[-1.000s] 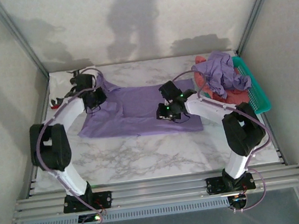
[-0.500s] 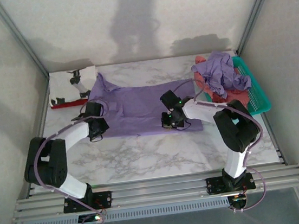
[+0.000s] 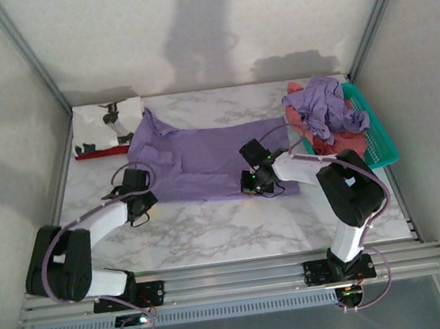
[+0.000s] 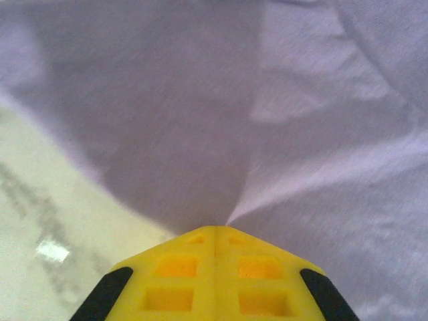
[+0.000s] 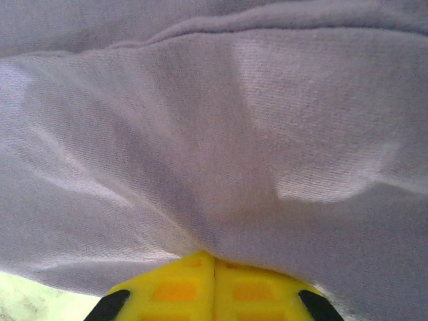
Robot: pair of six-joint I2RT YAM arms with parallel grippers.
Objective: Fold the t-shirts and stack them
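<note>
A lavender-purple t-shirt [image 3: 203, 160] lies spread flat across the middle of the marble table [image 3: 212, 233]. My left gripper [image 3: 141, 198] is down at the shirt's near left corner, and in the left wrist view its yellow fingers [image 4: 174, 281] are pressed together with a pinch of the lavender cloth [image 4: 287, 120] at their tip. My right gripper [image 3: 255, 181] sits on the near hem right of centre. In the right wrist view the right gripper [image 5: 214, 257] is shut, with the cloth [image 5: 221, 134] bunched over its tips.
A teal mesh basket [image 3: 377, 137] at the right edge holds a crumpled purple shirt [image 3: 324, 107] over a coral-red one [image 3: 326, 142]. A folded white shirt with black print [image 3: 103, 124] lies on a red one [image 3: 94, 153] at the back left corner. Metal frame posts line both sides.
My left arm has swung from the back left corner toward the near edge, uncovering the folded pile. My right gripper has moved slightly nearer and shut on the shirt's hem.
</note>
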